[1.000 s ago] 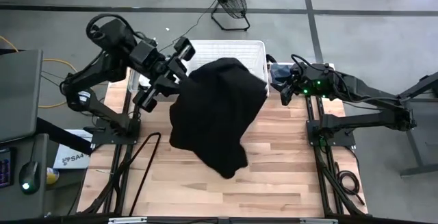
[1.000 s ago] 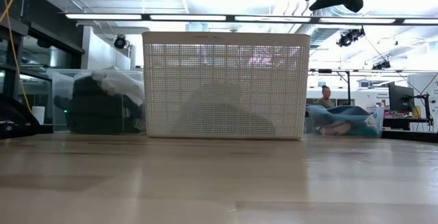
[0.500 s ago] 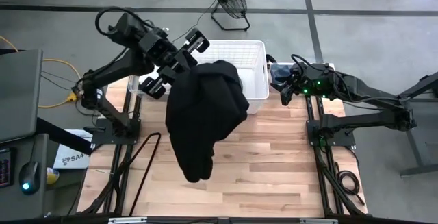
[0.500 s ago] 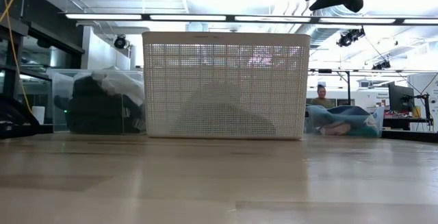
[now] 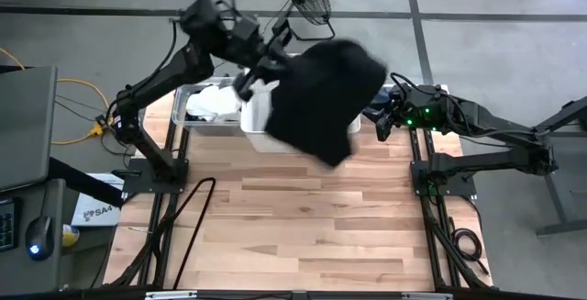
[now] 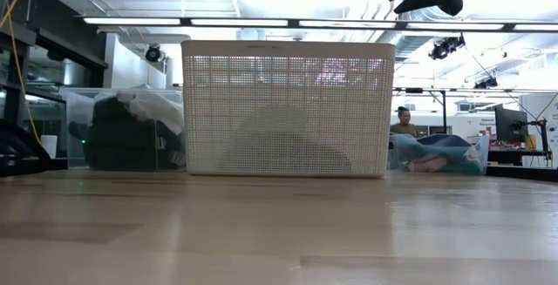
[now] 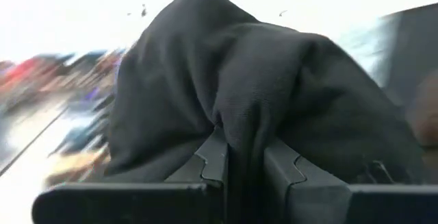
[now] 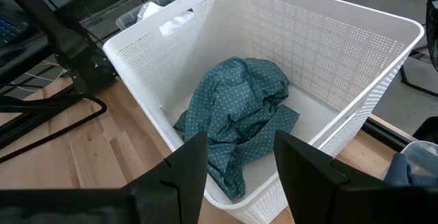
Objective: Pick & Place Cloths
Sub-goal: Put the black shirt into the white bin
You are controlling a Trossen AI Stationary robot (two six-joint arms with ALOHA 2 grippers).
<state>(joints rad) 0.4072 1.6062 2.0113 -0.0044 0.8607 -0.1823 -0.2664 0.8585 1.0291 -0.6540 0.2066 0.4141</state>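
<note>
The light wooden slatted desk [image 5: 303, 227] carries a white plastic lattice basket [image 6: 288, 106] at its far edge, flanked by clear plastic bins [image 6: 122, 128].

A large black fabric garment [image 5: 323, 98] hangs in the air over the basket, covering most of the basket's opening in the high view. It drapes down and toward the right arm's side from its pinch point at the left hand [image 7: 245, 157]. That hand is clamped on a fold of the black cloth, narrow, both fingers [image 7: 213, 157] pressed against fabric. By judgement, a release here would drop the garment on the basket's right rim, not cleanly inside.

A teal-green dotted cloth [image 8: 236, 111] lies crumpled on the basket floor.

The right hand [image 8: 235, 157] waits beside the basket's right side, fingers partly open, empty.

Hidden: the basket's rim under the black garment; the garment's long axis cannot be told, since it is bunched and motion-blurred. The low view does not show the left hand.
</note>
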